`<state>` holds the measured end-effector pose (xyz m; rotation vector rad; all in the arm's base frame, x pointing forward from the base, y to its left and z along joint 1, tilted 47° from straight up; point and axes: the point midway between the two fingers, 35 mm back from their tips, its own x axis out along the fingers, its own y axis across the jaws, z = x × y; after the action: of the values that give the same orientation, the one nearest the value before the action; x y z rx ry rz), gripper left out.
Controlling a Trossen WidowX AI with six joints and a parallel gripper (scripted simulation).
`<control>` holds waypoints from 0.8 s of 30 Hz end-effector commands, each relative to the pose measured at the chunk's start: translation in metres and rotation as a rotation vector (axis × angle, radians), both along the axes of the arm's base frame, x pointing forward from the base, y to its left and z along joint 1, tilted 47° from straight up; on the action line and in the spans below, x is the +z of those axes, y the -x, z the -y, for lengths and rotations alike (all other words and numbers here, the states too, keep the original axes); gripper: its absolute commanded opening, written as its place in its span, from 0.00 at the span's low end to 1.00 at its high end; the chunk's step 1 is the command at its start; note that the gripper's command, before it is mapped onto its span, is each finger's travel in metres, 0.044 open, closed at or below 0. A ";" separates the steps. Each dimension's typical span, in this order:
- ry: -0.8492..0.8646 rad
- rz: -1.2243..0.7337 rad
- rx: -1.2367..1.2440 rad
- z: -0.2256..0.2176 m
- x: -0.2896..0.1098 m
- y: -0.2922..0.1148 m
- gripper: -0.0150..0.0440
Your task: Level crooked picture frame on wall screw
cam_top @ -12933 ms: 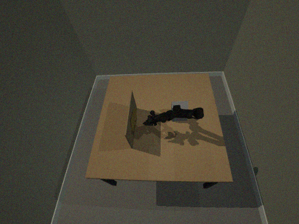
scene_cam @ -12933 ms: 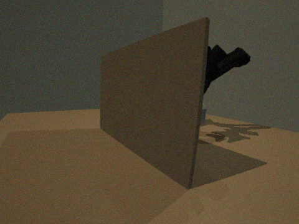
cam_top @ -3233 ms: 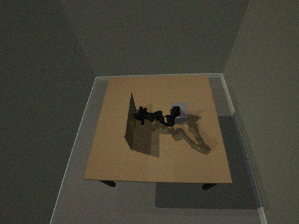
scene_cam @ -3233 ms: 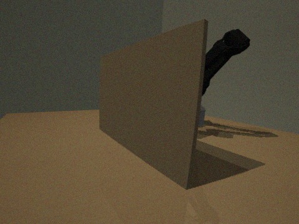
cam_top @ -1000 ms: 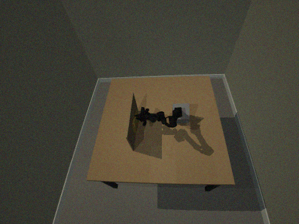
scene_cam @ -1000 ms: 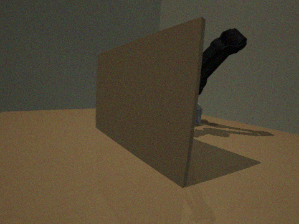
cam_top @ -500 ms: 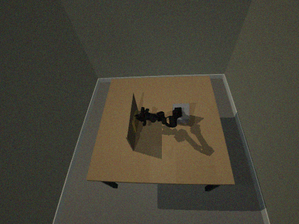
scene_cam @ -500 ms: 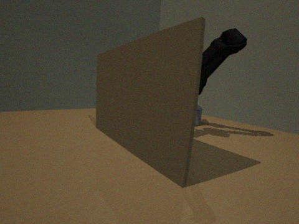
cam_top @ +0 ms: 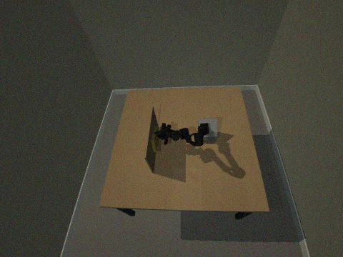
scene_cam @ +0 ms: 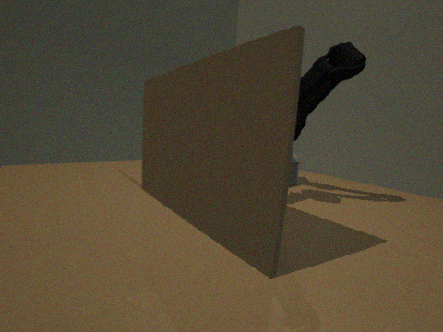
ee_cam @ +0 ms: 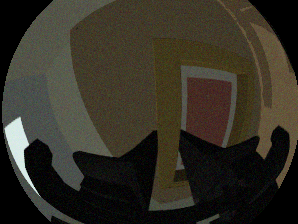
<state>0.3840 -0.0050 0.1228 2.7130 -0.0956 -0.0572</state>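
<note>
Arm [cam_top: 186, 135] outstretched, hand [ee_cam: 168, 163] clamped on frame [ee_cam: 166, 116]

A tan wooden table [cam_top: 214, 185] on dark legs carries everything. An upright wall panel [scene_cam: 217, 152] stands on it. The arm's grey base block [cam_top: 211, 125] sits nearby.

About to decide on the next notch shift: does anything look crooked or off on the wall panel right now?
No. In the wrist view the picture frame, yellow-edged with a red centre, sits square against the panel. The gripper is shut on the frame's yellow edge. Nothing looks damaged. The exterior view shows only the panel's bare back.
</note>
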 end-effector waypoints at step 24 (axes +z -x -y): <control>-0.005 0.015 -0.009 0.000 0.011 0.000 0.25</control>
<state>0.3843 -0.0029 0.1291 2.7133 -0.0904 -0.0534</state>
